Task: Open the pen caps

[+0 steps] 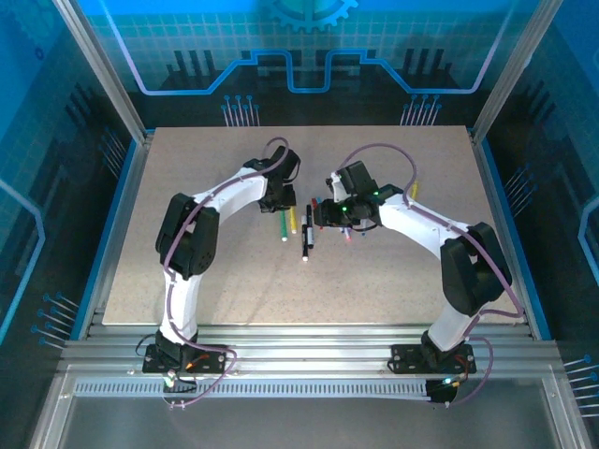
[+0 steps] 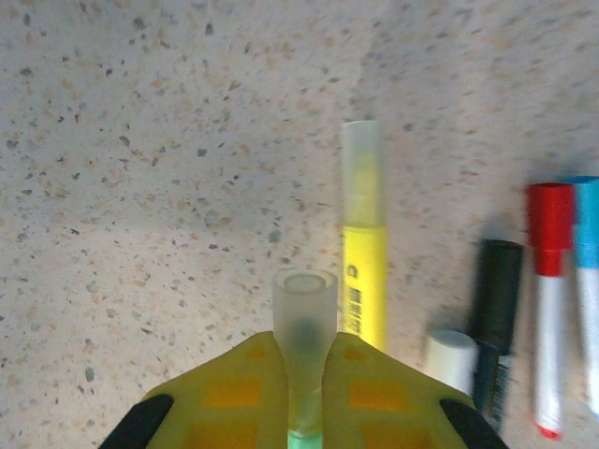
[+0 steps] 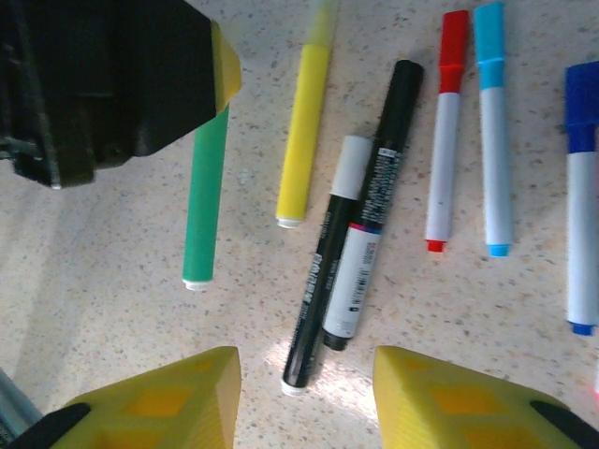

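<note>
L gripper (image 2: 304, 354): jaws clamping frosted cap (image 2: 304, 304) of green pen (image 3: 204, 196), just left of yellow pen (image 2: 365, 281). Yellow pen lying on table (image 2: 140, 140), wearing its clear cap (image 2: 360, 173). Right of yellow pen: white cap (image 2: 451, 360), black cap (image 2: 499, 281), red cap (image 2: 550, 229), blue cap (image 2: 585, 224), all sitting on pens. R gripper (image 3: 309, 393): jaws standing part-open, gripping nothing, hovering over black pens (image 3: 386, 140) right of yellow pen.
</note>
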Action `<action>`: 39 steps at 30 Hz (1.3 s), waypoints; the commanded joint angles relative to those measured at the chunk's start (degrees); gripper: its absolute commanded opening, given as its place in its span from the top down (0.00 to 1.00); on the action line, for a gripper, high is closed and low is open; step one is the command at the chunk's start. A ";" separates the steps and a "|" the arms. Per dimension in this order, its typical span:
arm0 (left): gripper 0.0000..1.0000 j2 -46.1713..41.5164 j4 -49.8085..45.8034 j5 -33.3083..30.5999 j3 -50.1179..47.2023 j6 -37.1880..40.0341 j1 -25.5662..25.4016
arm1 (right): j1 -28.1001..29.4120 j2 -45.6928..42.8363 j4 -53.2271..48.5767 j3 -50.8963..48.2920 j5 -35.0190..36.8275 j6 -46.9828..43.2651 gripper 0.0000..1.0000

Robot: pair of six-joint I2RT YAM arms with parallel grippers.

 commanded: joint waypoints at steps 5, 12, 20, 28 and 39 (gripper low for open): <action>1.00 -4.76 0.61 8.24 -0.45 -1.15 0.10 | 1.09 0.23 8.03 -2.60 -7.07 3.65 0.52; 1.00 -6.91 3.84 14.01 -2.37 -3.87 -0.29 | 1.40 0.61 11.30 -2.90 -9.68 4.90 0.46; 1.00 -8.08 4.59 15.65 -1.87 -5.06 -1.59 | 1.67 2.01 11.82 -1.96 -10.63 5.26 0.46; 1.00 -7.86 4.48 16.32 -0.24 -5.19 -1.88 | 2.00 4.51 12.33 -0.21 -11.77 5.97 0.47; 1.00 -8.56 4.34 16.38 -0.34 -4.92 -1.92 | 2.76 7.09 11.57 2.42 -11.77 6.67 0.54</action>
